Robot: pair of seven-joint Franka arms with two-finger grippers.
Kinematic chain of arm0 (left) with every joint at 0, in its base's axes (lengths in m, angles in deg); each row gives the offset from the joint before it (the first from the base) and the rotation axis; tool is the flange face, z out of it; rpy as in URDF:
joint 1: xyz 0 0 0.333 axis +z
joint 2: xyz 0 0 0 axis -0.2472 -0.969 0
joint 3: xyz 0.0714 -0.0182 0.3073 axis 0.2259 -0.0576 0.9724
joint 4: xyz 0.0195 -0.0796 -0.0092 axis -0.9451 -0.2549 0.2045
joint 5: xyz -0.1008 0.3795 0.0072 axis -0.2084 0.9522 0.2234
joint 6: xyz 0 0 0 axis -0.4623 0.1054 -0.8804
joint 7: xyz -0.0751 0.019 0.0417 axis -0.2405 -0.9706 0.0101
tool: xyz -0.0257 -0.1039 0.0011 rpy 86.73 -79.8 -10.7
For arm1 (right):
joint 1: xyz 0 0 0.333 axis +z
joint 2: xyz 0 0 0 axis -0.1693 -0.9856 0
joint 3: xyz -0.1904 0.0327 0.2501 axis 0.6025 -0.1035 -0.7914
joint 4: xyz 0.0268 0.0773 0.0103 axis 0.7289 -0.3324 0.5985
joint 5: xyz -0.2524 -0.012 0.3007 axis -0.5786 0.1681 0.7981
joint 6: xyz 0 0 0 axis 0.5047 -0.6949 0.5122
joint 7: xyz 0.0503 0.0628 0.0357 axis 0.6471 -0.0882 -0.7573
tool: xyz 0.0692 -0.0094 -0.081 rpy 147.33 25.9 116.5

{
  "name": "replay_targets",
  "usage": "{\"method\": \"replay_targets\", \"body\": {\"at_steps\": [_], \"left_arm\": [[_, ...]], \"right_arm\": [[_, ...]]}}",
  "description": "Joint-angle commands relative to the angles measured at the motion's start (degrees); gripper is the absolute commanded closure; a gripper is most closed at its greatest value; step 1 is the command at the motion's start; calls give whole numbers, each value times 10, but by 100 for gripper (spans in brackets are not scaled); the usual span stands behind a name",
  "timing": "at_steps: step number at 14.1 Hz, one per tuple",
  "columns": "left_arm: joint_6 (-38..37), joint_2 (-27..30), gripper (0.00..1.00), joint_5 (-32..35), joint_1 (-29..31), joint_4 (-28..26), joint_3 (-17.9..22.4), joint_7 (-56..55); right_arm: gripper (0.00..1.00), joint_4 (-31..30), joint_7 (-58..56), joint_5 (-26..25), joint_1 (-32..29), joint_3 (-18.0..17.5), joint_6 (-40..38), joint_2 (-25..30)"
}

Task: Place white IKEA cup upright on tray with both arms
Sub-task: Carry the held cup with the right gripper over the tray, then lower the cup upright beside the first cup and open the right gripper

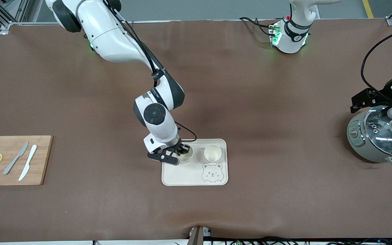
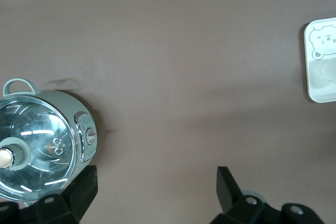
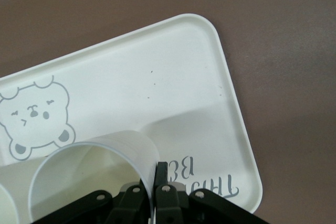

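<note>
My right gripper is shut on the rim of a white cup, one finger inside and one outside. It holds the cup mouth-up over the tray's corner toward the right arm's end. In the right wrist view the gripper pinches the cup over the cream tray by its grey lettering. Whether the cup touches the tray I cannot tell. A second white cup stands upright on the tray beside it. My left gripper is open and empty over the table beside a pot; the left wrist view shows bare mat between its fingers.
A grey-green pot with a glass lid stands at the left arm's end, also in the left wrist view. A wooden cutting board with lemon slices and two knives lies at the right arm's end.
</note>
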Motion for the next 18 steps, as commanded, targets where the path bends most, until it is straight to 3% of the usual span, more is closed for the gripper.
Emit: {"method": "replay_targets", "body": {"at_steps": [1,11,12,13,18], "left_arm": [[0,12,0,9,-1,-5,-5,4],[-1,15,0,9,-3,-7,-7,0],[-1,15,0,9,-3,-7,-7,-1],[-1,15,0,9,-3,-7,-11,-1],[-1,14,0,9,-2,-8,-13,-4]], "right_arm": [[100,-8,16,-27,3,5,12,-5],[100,-9,16,-50,-5,6,26,-20],[63,-9,16,-50,-5,6,24,-20],[1,-9,16,-49,-5,6,24,-20],[0,-9,13,-49,-5,6,12,-5]]}}
